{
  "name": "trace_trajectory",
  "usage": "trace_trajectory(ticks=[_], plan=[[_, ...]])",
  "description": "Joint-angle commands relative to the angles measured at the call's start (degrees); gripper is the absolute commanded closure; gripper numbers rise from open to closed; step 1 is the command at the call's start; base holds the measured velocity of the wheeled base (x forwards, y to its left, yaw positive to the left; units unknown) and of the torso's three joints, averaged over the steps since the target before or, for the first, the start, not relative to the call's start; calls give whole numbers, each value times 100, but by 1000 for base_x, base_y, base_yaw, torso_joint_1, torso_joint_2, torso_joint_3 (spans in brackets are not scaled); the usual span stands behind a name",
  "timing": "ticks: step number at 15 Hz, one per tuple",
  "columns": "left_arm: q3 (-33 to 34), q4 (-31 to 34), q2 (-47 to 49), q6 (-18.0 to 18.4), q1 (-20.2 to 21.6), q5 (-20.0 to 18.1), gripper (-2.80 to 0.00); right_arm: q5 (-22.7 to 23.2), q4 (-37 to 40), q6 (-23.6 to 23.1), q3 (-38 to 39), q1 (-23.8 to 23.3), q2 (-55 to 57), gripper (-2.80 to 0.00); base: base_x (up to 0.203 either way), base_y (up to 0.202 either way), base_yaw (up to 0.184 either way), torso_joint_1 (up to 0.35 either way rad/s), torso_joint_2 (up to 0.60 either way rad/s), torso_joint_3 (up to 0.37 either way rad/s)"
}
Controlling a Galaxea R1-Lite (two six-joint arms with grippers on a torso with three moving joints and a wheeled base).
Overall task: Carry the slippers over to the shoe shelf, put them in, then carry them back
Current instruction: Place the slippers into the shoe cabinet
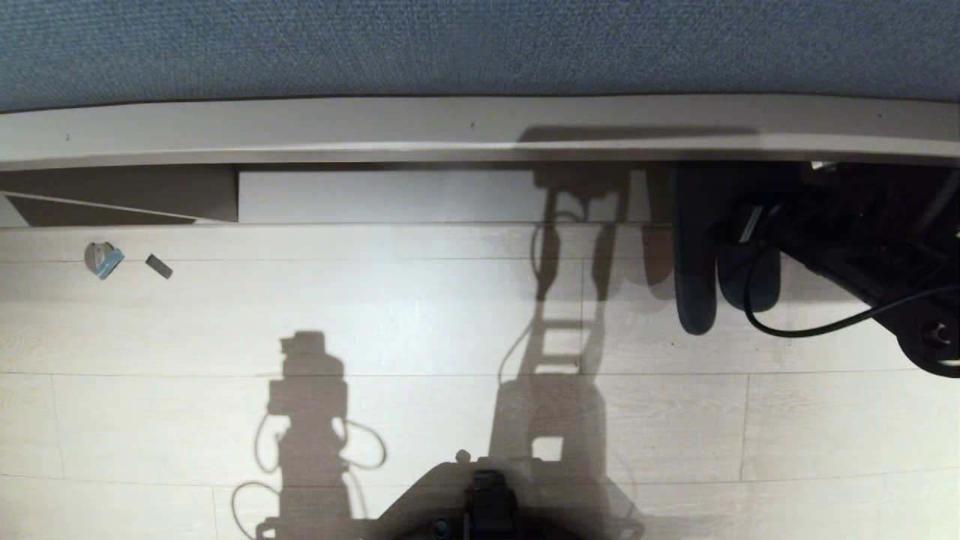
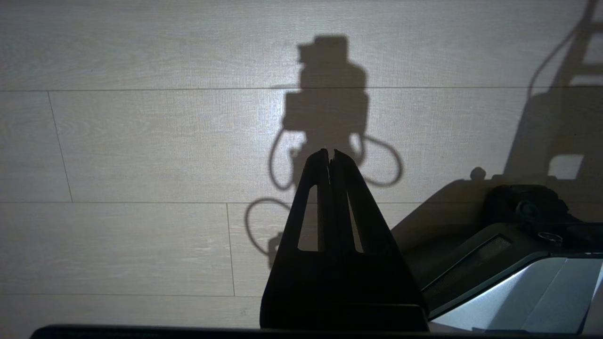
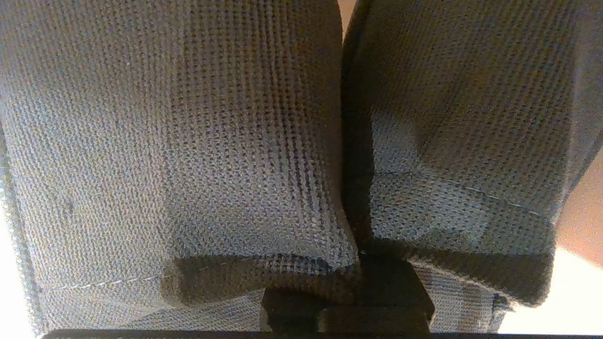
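While my left gripper (image 2: 330,157) idles closed over the floor (image 1: 420,322), my right gripper (image 3: 348,282) (far right) grips both slippers (image 1: 701,255), hanging at the shoe shelf (image 1: 420,196) front.

The head view looks steeply down at the floor (image 1: 375,322). The left wrist view shares that floor. The right wrist view presses close against the slippers (image 3: 188,141).

The slippers (image 1: 697,255) hang half in shadow — their upper ends lost in the dark under the shoe shelf (image 1: 450,131). The right hand (image 3: 346,301) is mostly buried behind their fabric.
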Motion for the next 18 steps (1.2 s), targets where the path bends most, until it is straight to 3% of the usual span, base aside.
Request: trace_trajectory(ticks=[1, 8, 18], plan=[[0, 0, 2, 0, 0, -6, 0, 29, 208, -58, -561, -12, 209, 0, 0, 0, 0, 0, 0, 0], [0, 0, 2, 0, 0, 2, 0, 200, 495, -354, -1740, -63, 876, 0, 0, 0, 0, 0, 0, 0], [0, 0, 2, 0, 0, 2, 0, 87, 524, -330, -3056, -68, 1406, 0, 0, 0, 0, 0, 0, 0]])
